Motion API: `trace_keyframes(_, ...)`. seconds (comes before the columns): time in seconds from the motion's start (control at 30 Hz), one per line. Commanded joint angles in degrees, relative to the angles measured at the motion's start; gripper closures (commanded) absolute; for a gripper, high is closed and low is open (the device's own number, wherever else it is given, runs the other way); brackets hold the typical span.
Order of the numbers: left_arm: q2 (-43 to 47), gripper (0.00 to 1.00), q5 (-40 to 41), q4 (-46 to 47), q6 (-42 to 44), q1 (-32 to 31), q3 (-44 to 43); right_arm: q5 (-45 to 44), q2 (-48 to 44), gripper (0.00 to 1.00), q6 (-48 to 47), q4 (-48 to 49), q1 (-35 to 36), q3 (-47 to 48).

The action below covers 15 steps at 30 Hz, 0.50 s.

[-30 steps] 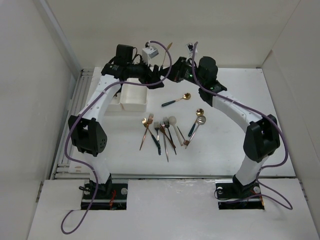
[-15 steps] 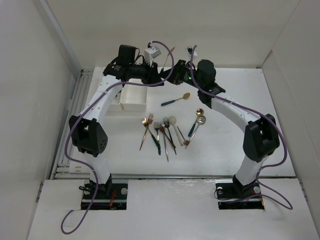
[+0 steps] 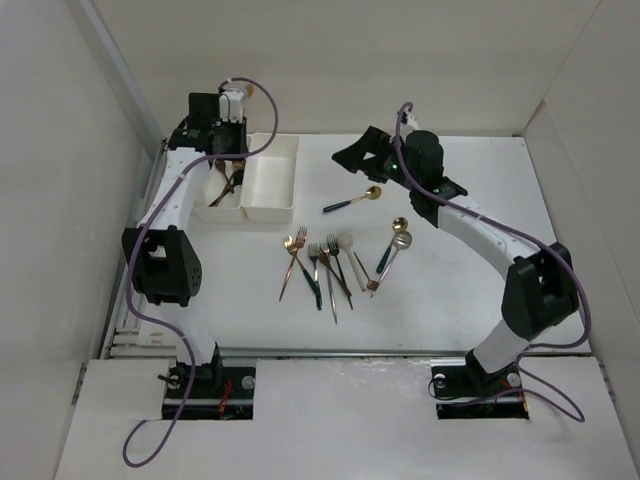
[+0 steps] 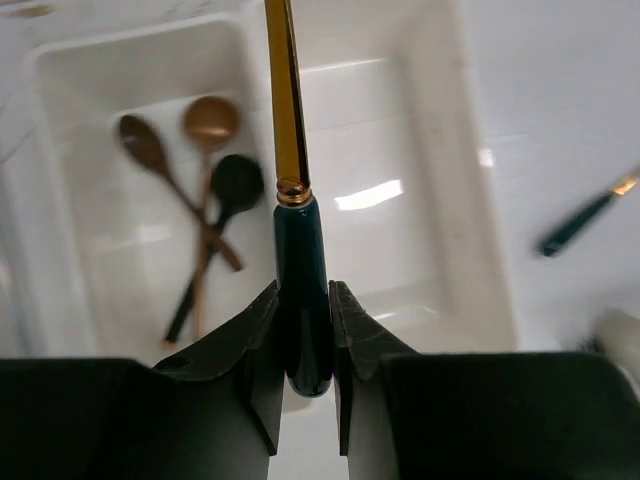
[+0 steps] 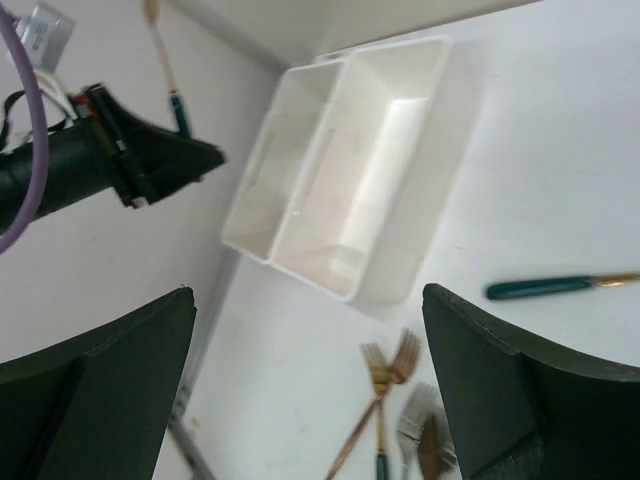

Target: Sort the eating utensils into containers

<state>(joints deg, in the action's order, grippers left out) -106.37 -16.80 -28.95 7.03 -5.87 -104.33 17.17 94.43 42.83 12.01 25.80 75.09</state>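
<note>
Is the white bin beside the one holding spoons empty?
Empty: the bin shows only bare white floor; three spoons lie in its neighbour.

Two bins (image 3: 272, 175), three spoons (image 4: 210, 120) inside, roughly ten utensils (image 3: 330, 262) loose.

Bright, even overhead light covers the white bench (image 3: 470, 290), leaving faint, soft shadows beside the loose metal forks and spoons (image 3: 330, 262). In the left wrist view glare marks the floor of the white rectangular plastic bin (image 4: 400, 120); the black left end effector (image 4: 303, 305) is underexposed, the green-and-gold utensil (image 4: 301, 240) it pinches sharp, the right edge smeared. The right wrist view is soft throughout, the fingers (image 5: 90, 380) of the right end effector (image 5: 308, 300) dark, unfocused shapes.
</note>
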Motion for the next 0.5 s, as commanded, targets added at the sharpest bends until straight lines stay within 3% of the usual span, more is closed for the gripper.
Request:
trace_keyframes(0.0, -1.29, 1.00, 16.00, 2.66, 0.62, 1.73, 1.41, -10.12, -4.52, 0.00, -4.67, -7.07, -0.75, -0.82)
trace_keyframes(0.2, -7.87, 0.99, 17.32, 2.50, 2.90, 3.76, 3.08, -11.90, -6.37, 0.00, -8.54, -12.88, -1.90, -1.35)
trace_keyframes(0.23, -8.67, 0.92, 17.32, 1.89, 2.90, 3.76, 2.21, -13.46, -7.15, 0.00, -9.33, -12.89, -2.42, -1.35)
trace_keyframes(0.27, -9.20, 0.71, 17.32, 1.88, 2.90, 4.28, 1.16, -14.35, -7.16, 0.00, -9.34, -13.85, -2.42, -1.35)
trace_keyframes(0.33, -9.21, 0.54, 18.89, 1.26, 2.90, 4.29, 1.15, -16.19, -8.64, 0.00, -11.45, -14.82, -2.42, -0.73)
trace_keyframes(0.4, -9.21, 0.41, 20.39, 1.79, 2.20, 4.81, 0.63, -17.95, -9.35, 0.00, -13.02, -16.93, -3.65, 0.58)
trace_keyframes(0.47, -8.68, 0.40, 23.45, 2.32, 2.20, 4.81, -0.07, -19.97, -10.15, 0.00, -16.27, -18.16, -3.65, 1.45)
